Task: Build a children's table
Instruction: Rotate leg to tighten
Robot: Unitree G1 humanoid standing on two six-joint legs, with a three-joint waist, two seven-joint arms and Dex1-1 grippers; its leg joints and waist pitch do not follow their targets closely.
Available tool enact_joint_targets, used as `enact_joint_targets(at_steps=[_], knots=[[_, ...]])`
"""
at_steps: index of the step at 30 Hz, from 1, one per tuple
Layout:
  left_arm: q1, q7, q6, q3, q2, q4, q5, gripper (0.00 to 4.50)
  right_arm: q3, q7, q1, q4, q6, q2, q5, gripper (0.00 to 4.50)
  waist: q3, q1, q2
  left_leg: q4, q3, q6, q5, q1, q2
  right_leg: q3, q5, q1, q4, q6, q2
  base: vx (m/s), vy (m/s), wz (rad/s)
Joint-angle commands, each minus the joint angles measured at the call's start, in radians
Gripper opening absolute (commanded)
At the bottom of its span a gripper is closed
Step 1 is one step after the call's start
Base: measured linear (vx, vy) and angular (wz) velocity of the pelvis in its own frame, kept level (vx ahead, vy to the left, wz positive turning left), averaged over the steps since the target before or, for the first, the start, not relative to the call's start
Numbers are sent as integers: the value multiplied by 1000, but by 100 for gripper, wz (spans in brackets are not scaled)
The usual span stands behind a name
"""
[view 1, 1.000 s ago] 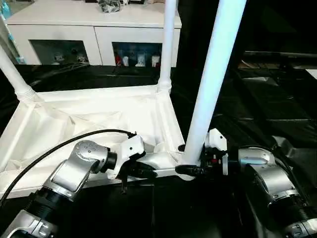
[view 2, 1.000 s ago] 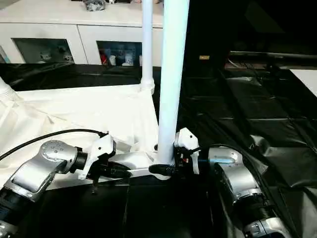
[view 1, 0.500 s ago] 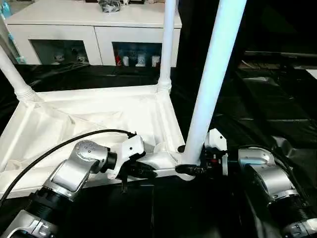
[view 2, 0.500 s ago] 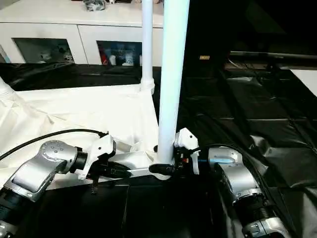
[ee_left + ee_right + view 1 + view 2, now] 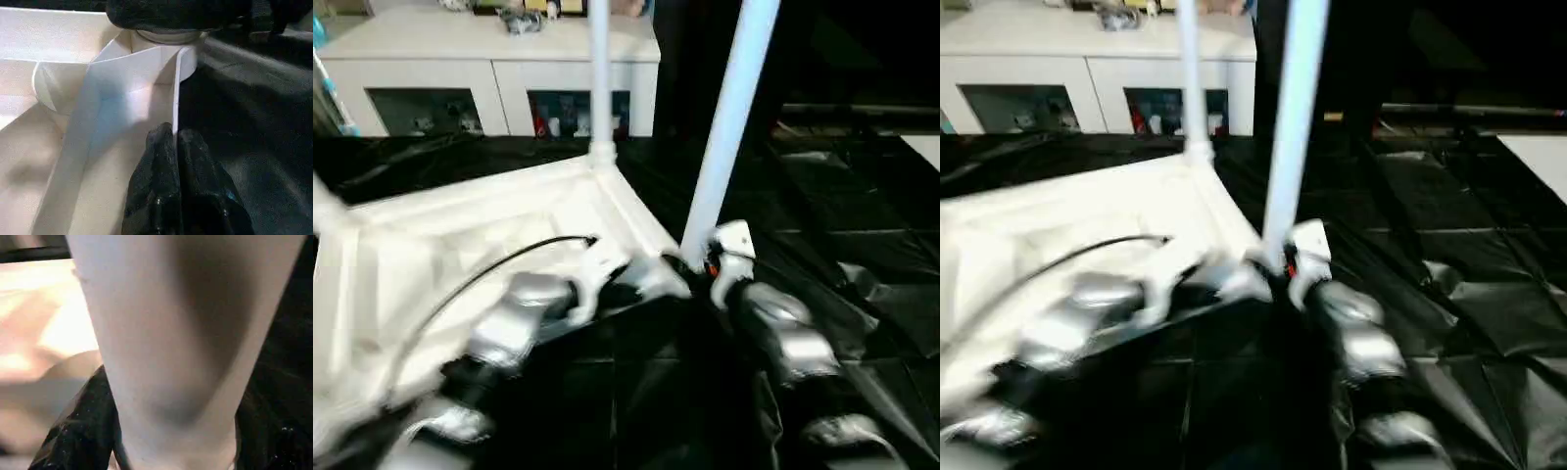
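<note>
The white tabletop lies underside up on black sheeting. Three white legs stand in its corner sockets: a far one, a near one and a left one. My left gripper reaches the near corner. In the left wrist view this left gripper is shut on the tabletop's thin rim wall, just below the socket. My right gripper is shut around the foot of the near leg, with a black finger showing beside it.
A white cabinet with glass doors stands behind the tabletop. Crinkled black sheeting covers the ground to the right and in front. A black cable runs over the tabletop along my left forearm.
The tabletop and my arms have swung and blurred, while the cabinet has barely shifted. Both grippers keep their hold at the near corner.
</note>
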Motion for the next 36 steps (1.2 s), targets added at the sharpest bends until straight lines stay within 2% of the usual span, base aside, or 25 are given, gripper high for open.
enact_joint_targets(at_steps=[1,2,4,6,8,9,10,12,14,15,17,20,21,23,24,25,26,27,28,29,30,31,33,35,36], knots=[[-20,145,-27,17,-72,81,1,0,53,-29,18,68,52,93,-5,267,-30,-14,-6,-77,-47,-66,-548,52,46,25,-688,-13,-138,-64,-65,0,0,0],[-24,150,-19,17,-84,93,3,0,56,-34,14,75,48,103,-10,267,-29,-22,-9,-82,-52,-68,-587,57,45,13,-707,-7,-146,-46,-63,0,0,0],[-29,153,-9,15,-92,103,7,0,58,-32,8,82,42,111,-11,267,-33,-24,0,-91,-59,-74,-620,60,48,5,-689,4,-149,-33,-63,0,0,0],[-35,159,-3,19,-101,113,13,0,45,-22,1,88,37,122,-8,267,-34,-25,6,-100,-62,-81,-652,63,51,6,-650,3,-150,-38,-60,0,0,0],[-43,158,-11,19,-109,127,18,0,30,-18,-3,84,26,129,7,267,-35,-27,3,-106,-62,-79,-655,59,50,11,-616,6,-148,-46,-62,0,0,0],[-43,145,-18,13,-106,126,19,0,25,-12,-3,79,20,127,14,323,-35,-27,1,-106,-61,-76,-655,59,49,12,-617,5,-148,-47,-62,0,0,0],[-43,135,-23,9,-104,124,20,0,22,-8,-3,77,15,125,17,337,-35,-26,-1,-106,-62,-72,-654,59,48,14,-623,4,-150,-47,-65,0,0,0],[-38,99,-25,-7,-90,109,24,0,12,6,-2,66,7,113,22,339,-34,-29,0,-108,-64,-65,-659,55,46,12,-636,4,-152,-43,-67,0,0,0],[-29,58,-43,-25,-70,87,27,0,13,22,-1,55,-5,94,18,345,-33,-43,5,-115,-72,-66,-688,44,47,2,-649,13,-150,-33,-69,0,0,0],[-16,17,-52,-36,-48,60,27,0,22,68,0,42,-29,66,11,377,-32,-47,5,-116,-72,-68,-700,43,47,0,-651,14,-152,-32,-68,0,0,0],[-8,-6,-58,-41,-35,44,25,0,33,94,-1,35,-46,47,0,387,-35,-55,7,-119,-74,-69,-715,42,49,-4,-630,19,-151,-38,-69,0,0,0],[14,-68,-80,-47,6,4,17,0,74,216,5,3,-79,-25,-24,387,-39,-51,-1,-112,-68,-49,-641,34,49,6,-586,17,-152,-68,-83,0,0,0],[25,-100,-86,-49,26,-17,10,0,84,279,11,-15,-88,-57,-20,387,-40,-46,-2,-110,-67,-42,-618,33,50,7,-582,21,-151,-69,-86,0,0,0],[42,-155,-112,-55,58,-48,-3,0,97,363,20,-36,-102,-102,-14,387,-42,-43,-2,-112,-64,-20,-553,19,54,14,-545,27,-144,-85,-89,0,0,0],[51,-187,-113,-58,75,-66,-14,0,103,405,25,-49,-111,-126,-10,387,-45,-41,-3,-113,-61,-10,-503,12,55,17,-482,30,-136,-109,-86,0,0,0],[59,-217,-122,-63,93,-83,-25,0,105,444,29,-59,-113,-147,-4,387,-49,-36,-8,-111,-54,3,-452,12,57,21,-410,30,-128,-138,-83,0,0,0],[65,-241,-125,-66,106,-97,-35,0,105,474,32,-67,-115,-163,1,387,-46,-29,-5,-107,-46,16,-428,17,57,23,-374,23,-124,-164,-82,0,0,0],[74,-276,-111,-67,122,-119,-53,0,107,510,37,-82,-123,-184,9,387,-47,-26,-6,-105,-44,21,-419,18,57,24,-364,25,-121,-172,-81,0,0,0],[91,-344,-98,-73,155,-161,-83,0,117,597,53,-118,-113,-230,32,387,-48,-19,-12,-104,-42,32,-389,16,61,26,-350,28,-116,-181,-82,0,0,0],[93,-353,-93,-74,161,-167,-87,0,120,612,56,-125,-111,-238,36,387,-48,-13,-9,-103,-41,35,-376,18,62,27,-336,27,-113,-186,-82,55,-39,11],[102,-394,-71,-81,183,-196,-104,0,134,681,73,-157,-102,-271,51,387,-45,-6,-8,-99,-33,33,-380,30,63,31,-315,13,-112,-199,-73,65,-43,12],[106,-409,-64,-82,190,-206,-109,0,139,708,80,-168,-99,-283,56,387,-44,-3,-14,-98,-29,35,-371,24,63,33,-306,21,-104,-204,-70,65,-43,12],[114,-453,-45,-90,213,-231,-121,0,160,773,95,-193,-103,-319,57,387,-48,9,-17,-91,-20,41,-332,30,62,42,-269,15,-97,-215,-69,73,-39,13],[120,-492,-22,-100,237,-254,-131,0,179,824,102,-201,-109,-352,44,387,-56,11,-17,-82,-18,72,-221,18,61,40,-144,29,-73,-251,-64,76,-33,11],[120,-492,-22,-100,237,-254,-131,0,179,824,102,-201,-109,-352,44,387,-57,12,-15,-79,-18,83,-194,15,61,39,-113,30,-68,-258,-62,0,0,0]])
